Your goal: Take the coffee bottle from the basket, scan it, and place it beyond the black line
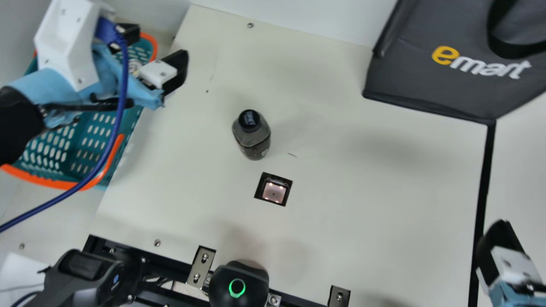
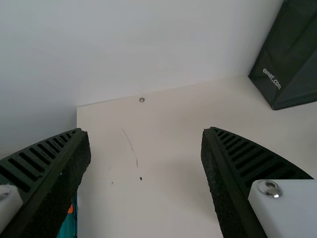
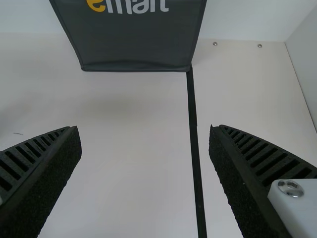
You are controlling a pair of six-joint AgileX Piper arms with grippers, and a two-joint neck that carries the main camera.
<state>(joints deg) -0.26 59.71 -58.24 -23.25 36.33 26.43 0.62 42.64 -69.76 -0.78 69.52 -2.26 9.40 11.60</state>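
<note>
A dark bottle with a black cap stands upright on the cream table, just behind the square scanner window. My left gripper is above the back right rim of the teal basket, open and apart from the bottle. In its wrist view the left gripper has bare table between its spread fingers. At the right lies the black line, with my right gripper over it near the front. The right wrist view has the right gripper open, the black line running between its fingers.
A dark grey bag stands at the back right, its near corner by the line's far end. The basket's orange handles stick up at the left. A blue cable hangs from the left arm. Metal brackets line the front edge.
</note>
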